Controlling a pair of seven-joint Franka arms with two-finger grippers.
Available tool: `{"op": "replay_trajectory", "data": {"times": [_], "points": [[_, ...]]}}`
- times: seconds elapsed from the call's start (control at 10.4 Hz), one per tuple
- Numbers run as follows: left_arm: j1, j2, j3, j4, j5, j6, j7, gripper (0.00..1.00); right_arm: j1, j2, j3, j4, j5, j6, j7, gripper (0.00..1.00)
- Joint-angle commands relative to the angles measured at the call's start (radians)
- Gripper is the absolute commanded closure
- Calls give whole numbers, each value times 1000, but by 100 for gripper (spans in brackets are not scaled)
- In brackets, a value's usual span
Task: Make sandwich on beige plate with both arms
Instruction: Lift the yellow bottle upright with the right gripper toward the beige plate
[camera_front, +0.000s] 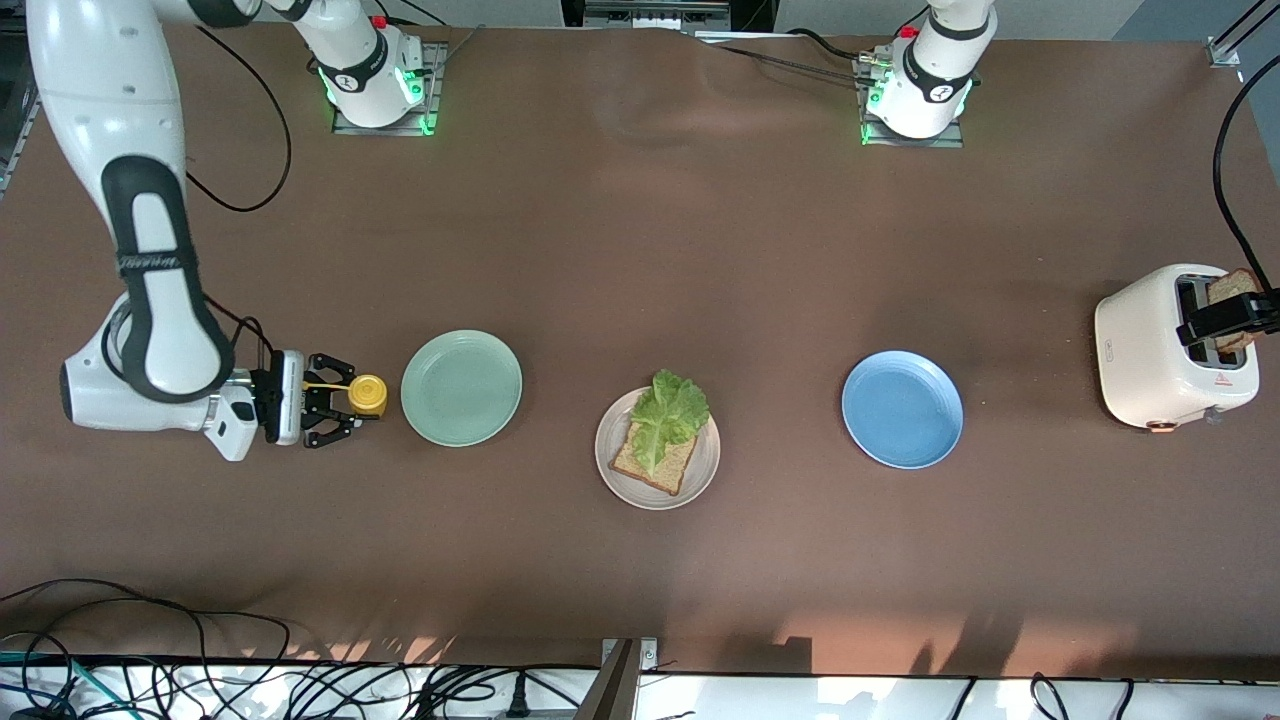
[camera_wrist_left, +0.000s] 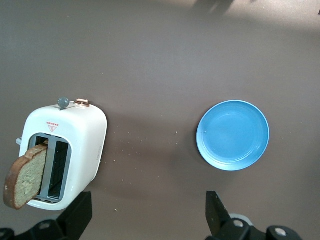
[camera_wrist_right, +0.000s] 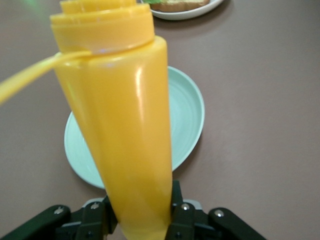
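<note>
The beige plate (camera_front: 612, 470) lies mid-table with a brown bread slice (camera_front: 665, 468) on it and a ruffled lettuce leaf (camera_front: 672, 410) on top. Its rim also shows in the right wrist view as the beige plate (camera_wrist_right: 185, 12). My right gripper (camera_front: 345, 400) (camera_wrist_right: 142, 215) is shut on an upright yellow squeeze bottle (camera_front: 367, 394) (camera_wrist_right: 125, 125), beside the mint-green plate. My left gripper (camera_front: 1228, 318) (camera_wrist_left: 148, 212) hangs open and empty high over the toaster (camera_front: 1150, 350) (camera_wrist_left: 80, 135). A second bread slice (camera_front: 1235, 288) (camera_wrist_left: 22, 177) sticks out of a toaster slot.
The mint-green plate (camera_front: 461, 387) (camera_wrist_right: 187, 110) lies between the bottle and the beige plate. A blue plate (camera_front: 902, 408) (camera_wrist_left: 233, 135) lies between the beige plate and the toaster. Cables run along the table edge nearest the front camera.
</note>
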Motion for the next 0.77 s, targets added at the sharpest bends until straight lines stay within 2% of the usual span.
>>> {"op": "replay_trajectory", "data": {"times": [0.0,0.1,0.29,0.67], "points": [[-2,-10,3,-5,-21,-5,11,0,109,-76,-13,-31,-164,56,256,100],[-2,-10,2,-6,-21,-5,11,0,174,-82,-38,-22,-212,69,347,100],[4,-10,3,-5,-21,-5,20,0,339,-81,-126,-13,-273,120,506,100],[10,-13,3,-6,-21,-5,26,0,504,-39,-142,60,-581,171,773,100]]}}
